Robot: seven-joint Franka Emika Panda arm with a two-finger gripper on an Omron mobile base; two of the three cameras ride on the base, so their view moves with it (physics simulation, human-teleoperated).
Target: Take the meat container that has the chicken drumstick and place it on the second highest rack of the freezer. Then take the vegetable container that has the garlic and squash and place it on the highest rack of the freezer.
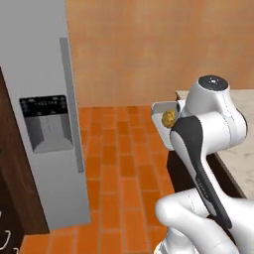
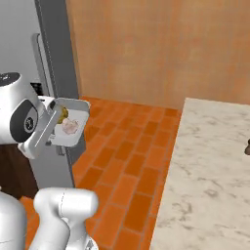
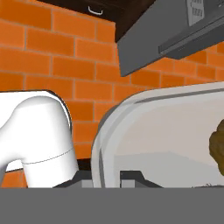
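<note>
While held aloft, tray (image 2: 73, 122) holds squash (image 1: 168, 118), garlic (image 2: 70, 126)

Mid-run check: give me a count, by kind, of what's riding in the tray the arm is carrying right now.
Squash, golden-yellow: 1
Garlic, whitish-pink: 1
Total: 2 items in the white tray, which is held up in front of the grey freezer.
</note>
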